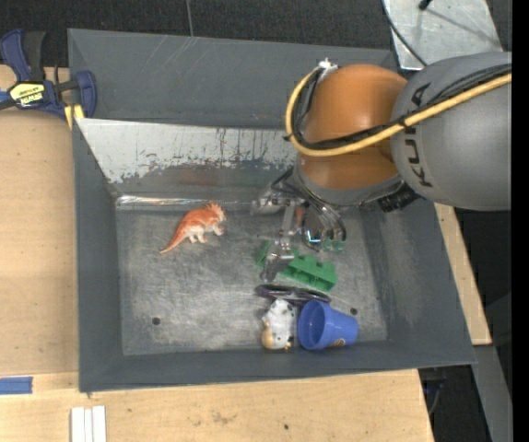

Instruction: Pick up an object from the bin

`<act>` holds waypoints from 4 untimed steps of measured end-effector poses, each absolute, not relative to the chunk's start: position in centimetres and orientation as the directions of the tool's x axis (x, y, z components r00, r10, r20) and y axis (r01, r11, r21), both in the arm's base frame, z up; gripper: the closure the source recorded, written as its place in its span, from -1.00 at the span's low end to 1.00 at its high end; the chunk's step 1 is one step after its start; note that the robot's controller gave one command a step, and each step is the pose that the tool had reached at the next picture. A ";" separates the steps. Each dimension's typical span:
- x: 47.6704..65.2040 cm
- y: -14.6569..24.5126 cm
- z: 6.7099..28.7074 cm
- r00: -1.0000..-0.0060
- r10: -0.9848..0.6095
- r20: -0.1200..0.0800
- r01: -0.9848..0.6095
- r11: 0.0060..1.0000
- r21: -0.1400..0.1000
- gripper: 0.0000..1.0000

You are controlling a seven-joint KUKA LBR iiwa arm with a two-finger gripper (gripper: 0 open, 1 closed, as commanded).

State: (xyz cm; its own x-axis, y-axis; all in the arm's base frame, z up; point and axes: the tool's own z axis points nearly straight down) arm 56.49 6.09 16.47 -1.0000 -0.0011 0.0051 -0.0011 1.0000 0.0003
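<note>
Gripper: hangs under the arm's orange cover, low over the bin floor. Whether it is spread or pressed together cannot be told.
Thing under it: a ridged green plastic piece lies right at the gripper's tip, seemingly touching it. It is probably the thing to be picked.
Just past the tip: a flat dark object lies against the green piece, on the side towards the bin's near wall.
Further that way: a blue cup on its side and a small white figure, the 2 touching, both near the gripper.
Well apart: an orange dinosaur, alone on bare floor on the side of the gripper away from the arm.
Risk 1: the green piece is low and ridged, so a grip landing on a ridge edge could slip or tilt it out during the lift.
Risk 2: the 4 things under and beside the gripper are crowded, so closing may catch the dark object as well, or shove it into the cup.
Risk 3: pressing lower could jam the tip against the floor.
</note>
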 end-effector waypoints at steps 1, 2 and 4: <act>56.7 6.1 16.9 -1.000 0.000 -0.003 0.000 1.000 0.001 -1.00; 57.3 -0.8 10.1 -1.000 0.012 -0.009 0.012 1.000 0.000 -1.00; 59.6 0.6 11.3 -1.000 0.030 -0.004 0.030 1.000 0.001 -1.00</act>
